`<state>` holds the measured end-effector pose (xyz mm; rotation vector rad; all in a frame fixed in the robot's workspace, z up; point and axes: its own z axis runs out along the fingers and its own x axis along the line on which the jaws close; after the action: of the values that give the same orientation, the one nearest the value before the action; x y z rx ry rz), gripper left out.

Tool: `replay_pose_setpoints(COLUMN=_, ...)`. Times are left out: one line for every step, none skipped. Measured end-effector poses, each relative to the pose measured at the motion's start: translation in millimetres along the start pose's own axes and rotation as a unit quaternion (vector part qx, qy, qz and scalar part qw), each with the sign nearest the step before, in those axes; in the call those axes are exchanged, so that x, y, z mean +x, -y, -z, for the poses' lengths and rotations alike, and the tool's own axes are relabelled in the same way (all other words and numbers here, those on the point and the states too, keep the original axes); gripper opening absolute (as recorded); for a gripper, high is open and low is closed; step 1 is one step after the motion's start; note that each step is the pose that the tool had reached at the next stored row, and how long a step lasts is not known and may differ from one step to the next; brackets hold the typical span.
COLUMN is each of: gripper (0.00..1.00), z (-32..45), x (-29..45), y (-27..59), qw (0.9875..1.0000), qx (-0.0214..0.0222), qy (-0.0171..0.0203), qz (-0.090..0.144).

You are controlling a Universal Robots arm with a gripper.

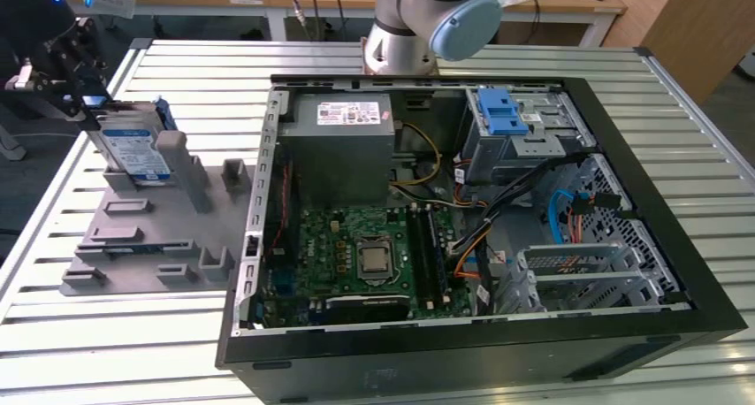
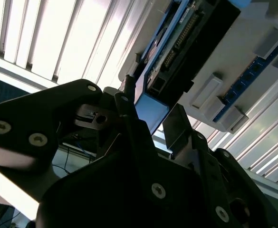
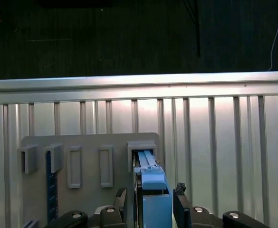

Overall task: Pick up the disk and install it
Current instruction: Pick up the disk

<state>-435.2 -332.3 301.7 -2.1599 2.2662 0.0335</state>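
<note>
With the gripper [image 3: 151, 199] set over the disk [image 1: 130, 149], which stands on edge in the grey holder [image 1: 154, 237] at the exterior view's upper left, clamped or not I cannot tell, a good pick needs a centred, square grip and a straight lift.

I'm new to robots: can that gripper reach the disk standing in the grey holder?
Probably yes: the gripper hangs right at the disk, with nothing between them; the grey holder leaves its top free.
</note>
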Motion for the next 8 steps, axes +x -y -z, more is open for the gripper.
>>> replay_pose_setpoints(gripper=0.51, z=-0.7, x=0.0, y=-0.1, qw=1.0, qx=-0.0003, qy=0.0, qz=0.0)
replay_pose_setpoints(gripper=0.51, z=-1.6, x=0.1, y=-0.1, qw=1.0, qx=-0.0005, qy=0.0, qz=0.0)
replay_pose_setpoints(gripper=0.51, z=-2.5, x=0.1, y=-0.2, qw=1.0, qx=-0.0007, qy=0.0, qz=0.0)
replay_pose_setpoints(gripper=0.51, z=-3.2, x=0.1, y=-0.3, qw=1.0, qx=-0.0008, qy=0.0, qz=0.0)
replay_pose_setpoints(gripper=0.51, z=-3.8, x=0.0, y=-0.3, qw=1.0, qx=-0.0009, qy=0.0001, qz=0.0)
replay_pose_setpoints(gripper=0.51, z=-4.1, x=-0.2, y=-0.4, qw=1.0, qx=-0.001, qy=0.0001, qz=0.0)
replay_pose_setpoints(gripper=0.51, z=-4.6, x=-0.4, y=-0.4, qw=1.0, qx=-0.0012, qy=0.0002, qz=0.0)
replay_pose_setpoints(gripper=0.51, z=-5.2, x=-0.4, y=-0.4, qw=1.0, qx=-0.0012, qy=0.0002, qz=0.0)
